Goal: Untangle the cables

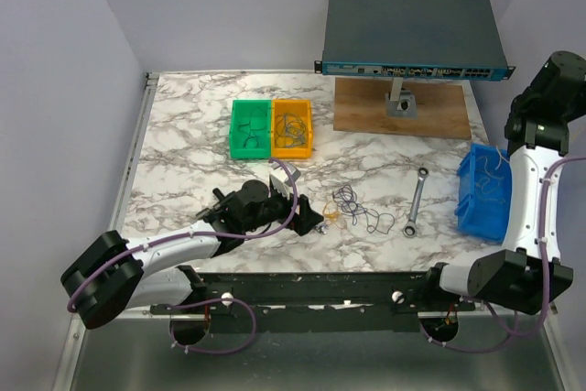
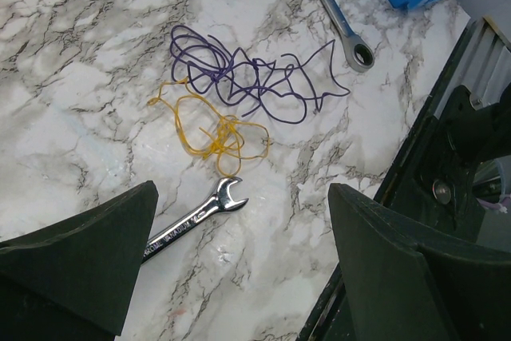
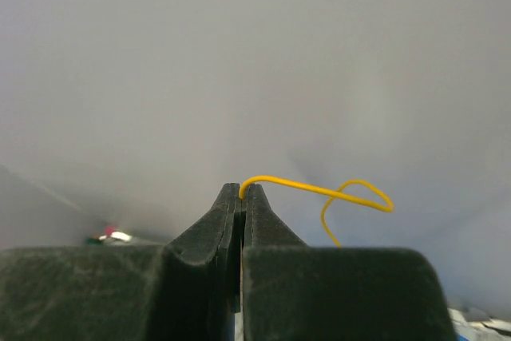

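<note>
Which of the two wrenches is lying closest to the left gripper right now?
The open-ended wrench beside the yellow cable, just ahead of the left gripper; the ratchet wrench lies beyond the purple cable.

The marble counter (image 1: 183,135) carries a small open-end wrench (image 2: 200,217), lying right under the wide-spread left hand (image 2: 243,221). Just past the hand is a yellow cable (image 2: 215,129), and a purple cable (image 2: 239,77) lies against it. Further out lie a ratchet wrench (image 2: 335,17) and a blue bin (image 1: 467,194). Off to the hand's side sit a green bin (image 1: 233,130), an orange bin (image 1: 310,130) and a wooden board (image 1: 366,112).
</note>
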Available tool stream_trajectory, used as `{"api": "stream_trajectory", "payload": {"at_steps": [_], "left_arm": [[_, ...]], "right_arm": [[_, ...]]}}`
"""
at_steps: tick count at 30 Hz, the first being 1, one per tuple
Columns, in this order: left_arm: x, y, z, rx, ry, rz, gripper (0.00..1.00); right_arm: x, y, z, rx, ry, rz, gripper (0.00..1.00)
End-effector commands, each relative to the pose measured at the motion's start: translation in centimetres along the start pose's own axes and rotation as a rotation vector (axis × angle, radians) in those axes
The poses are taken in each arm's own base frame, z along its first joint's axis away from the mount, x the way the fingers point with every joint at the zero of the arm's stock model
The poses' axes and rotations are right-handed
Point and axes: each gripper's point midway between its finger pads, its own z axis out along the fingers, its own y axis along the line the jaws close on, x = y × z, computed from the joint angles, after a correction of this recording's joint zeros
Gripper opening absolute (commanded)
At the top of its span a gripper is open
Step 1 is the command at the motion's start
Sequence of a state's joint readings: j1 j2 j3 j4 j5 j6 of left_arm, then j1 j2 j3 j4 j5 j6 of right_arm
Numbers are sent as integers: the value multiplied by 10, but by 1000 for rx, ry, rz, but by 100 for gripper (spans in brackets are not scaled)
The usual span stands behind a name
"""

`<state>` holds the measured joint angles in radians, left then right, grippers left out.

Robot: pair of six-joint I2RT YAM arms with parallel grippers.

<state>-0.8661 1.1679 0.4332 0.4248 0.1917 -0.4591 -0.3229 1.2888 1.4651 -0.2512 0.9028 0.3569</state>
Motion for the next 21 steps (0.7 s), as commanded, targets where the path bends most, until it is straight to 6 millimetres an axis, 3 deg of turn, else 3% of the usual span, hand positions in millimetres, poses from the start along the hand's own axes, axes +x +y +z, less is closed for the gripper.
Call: {"api": "stream_trajectory", "payload": {"at_steps": [1,4,7,12,13,14,15,16,19,21], "left_arm": [[-3,-4,2,20,-12,21,90],[-3,-4,2,18,-9,20,90],[-3,-4,2,19,-8,15,90],[-2,-5,3,21,-3,12,90],[-2,-5,4,24,-1,13,90],[-2,-6,4,25,-1,13,90],[-2,-6,4,27,2,13,90],[-2,-6,4,27,3,12,90],[-3,-6,4,25,5,15,90],[-3,-7,5,24,11,17,90]], "right_arm": [[13,-48,1,218,-49,-49,1],[52,-59,-2,207,1,-49,1],[106,-75,-5,204,76,-59,1],[187,-82,-13,144,244,-46,2],[198,-81,-14,135,272,-50,14],[206,-81,-14,125,296,-61,40],[211,-80,-16,120,323,-75,74],[212,-80,-17,125,342,-84,88],[206,-72,-22,87,383,-95,92],[211,-57,-36,-22,480,-97,92]]}}
